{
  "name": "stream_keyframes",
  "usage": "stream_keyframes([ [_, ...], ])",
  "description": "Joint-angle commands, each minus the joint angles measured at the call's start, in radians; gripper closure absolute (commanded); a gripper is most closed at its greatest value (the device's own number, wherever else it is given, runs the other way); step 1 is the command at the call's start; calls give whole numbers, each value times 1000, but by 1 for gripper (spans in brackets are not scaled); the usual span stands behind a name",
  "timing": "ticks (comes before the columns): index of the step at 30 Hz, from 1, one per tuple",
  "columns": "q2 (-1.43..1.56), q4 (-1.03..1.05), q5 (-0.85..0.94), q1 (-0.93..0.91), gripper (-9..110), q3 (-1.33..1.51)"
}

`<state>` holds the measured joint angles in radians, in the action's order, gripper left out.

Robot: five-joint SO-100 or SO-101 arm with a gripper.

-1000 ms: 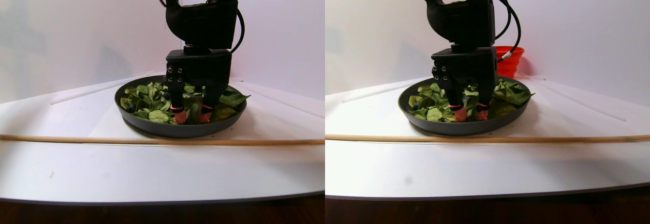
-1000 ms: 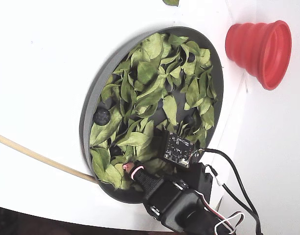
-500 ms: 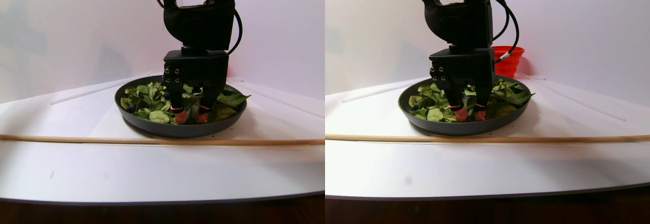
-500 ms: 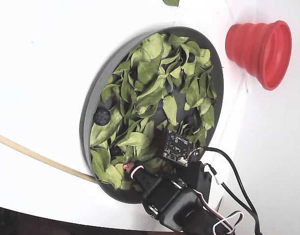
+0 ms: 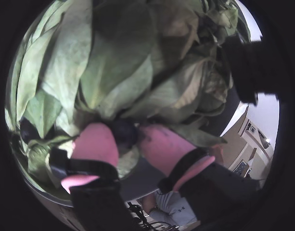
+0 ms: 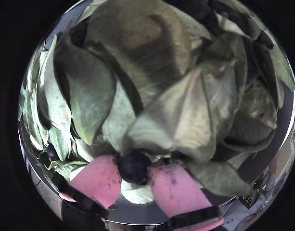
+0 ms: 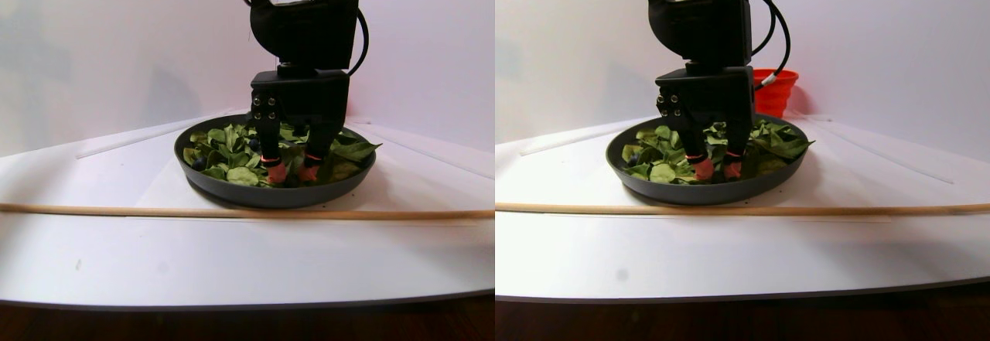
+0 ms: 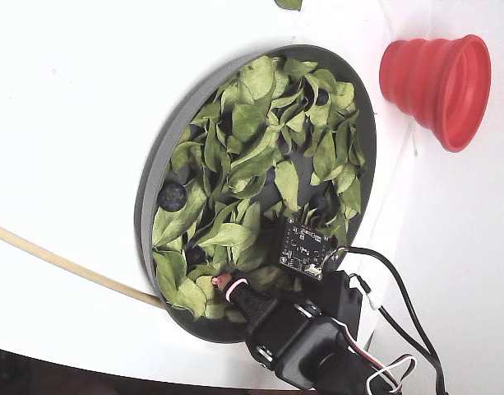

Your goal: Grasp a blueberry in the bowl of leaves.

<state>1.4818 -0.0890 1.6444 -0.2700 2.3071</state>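
Observation:
The dark-grey bowl (image 8: pixel 153 189) is full of green leaves (image 8: pixel 252 123) and sits on the white table; it also shows in the stereo pair view (image 7: pixel 232 190). My gripper (image 6: pixel 134 169) is down among the leaves near the bowl's rim, and its pink fingertips (image 6: pixel 96 180) press on both sides of a dark blueberry (image 6: pixel 134 166). In the other wrist view the same blueberry (image 5: pixel 124 132) sits between the tips of the gripper (image 5: pixel 125 135). In the fixed view only one pink fingertip (image 8: pixel 227 285) shows and the held berry is hidden. Leaves (image 6: pixel 152 72) fill both wrist views.
Another blueberry (image 8: pixel 172 196) lies by the bowl's left rim in the fixed view. A red ribbed cup (image 8: pixel 436 78) stands beyond the bowl. A thin wooden stick (image 7: pixel 155 211) lies across the table in front of the bowl. One stray leaf (image 8: pixel 288 3) lies outside it.

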Motion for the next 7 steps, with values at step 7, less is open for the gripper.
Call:
stream_keyframes([
  [7,146,37,3,-14,91,-14],
])
